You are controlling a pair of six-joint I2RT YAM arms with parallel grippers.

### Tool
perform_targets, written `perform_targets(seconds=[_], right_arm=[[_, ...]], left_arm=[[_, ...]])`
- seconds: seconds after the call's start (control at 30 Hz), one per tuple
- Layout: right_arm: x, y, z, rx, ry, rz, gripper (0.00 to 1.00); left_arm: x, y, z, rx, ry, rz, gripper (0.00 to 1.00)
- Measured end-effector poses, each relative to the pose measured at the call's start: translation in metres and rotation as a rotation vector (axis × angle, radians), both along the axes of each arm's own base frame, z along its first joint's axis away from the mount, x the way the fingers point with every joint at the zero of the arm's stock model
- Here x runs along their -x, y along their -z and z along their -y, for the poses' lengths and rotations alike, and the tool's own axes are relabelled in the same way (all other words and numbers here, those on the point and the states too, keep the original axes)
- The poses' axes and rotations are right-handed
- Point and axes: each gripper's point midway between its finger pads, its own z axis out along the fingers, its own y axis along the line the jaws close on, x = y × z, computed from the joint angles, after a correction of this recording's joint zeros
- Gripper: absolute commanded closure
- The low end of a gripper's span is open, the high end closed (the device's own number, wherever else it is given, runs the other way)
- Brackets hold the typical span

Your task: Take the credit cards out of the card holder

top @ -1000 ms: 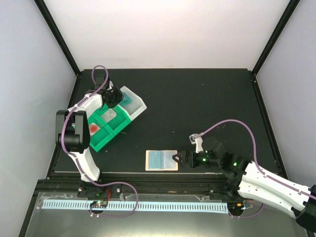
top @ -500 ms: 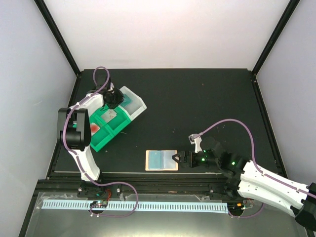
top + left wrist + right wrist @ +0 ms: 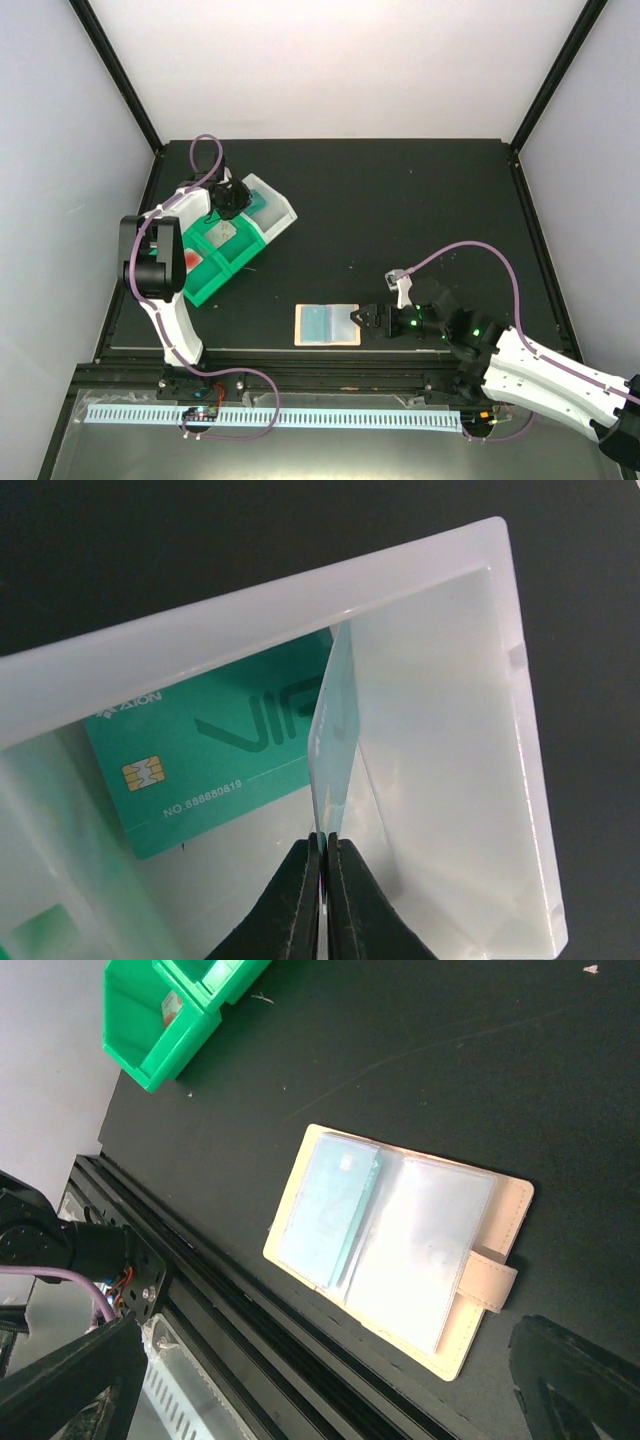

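Left arm [image 3: 150, 262] edged downward — left gripper [image 3: 322, 845] pinches teal card [image 3: 335, 730] over white bin [image 3: 440, 680] | right gripper [image 3: 356, 319] gaping beside card holder [image 3: 327, 325].

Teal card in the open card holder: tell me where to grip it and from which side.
Probably pinch the teal card at its long edge by the fold, which seems to stand clear of its pocket. The card holder lies open and flat, so the face offers nothing to pinch. Come from the strap side, across the other panel.
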Motion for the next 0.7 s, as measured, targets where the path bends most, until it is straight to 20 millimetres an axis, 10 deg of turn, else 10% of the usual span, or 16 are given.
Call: perform_targets(seconds=[0.7], right_arm=[[-0.0004,0.0029,0.0024,0.01,0.012,-0.006,0.0]], left_arm=[[-0.0029,-0.0023,0.0,-0.013,0.018,0.011,0.78]])
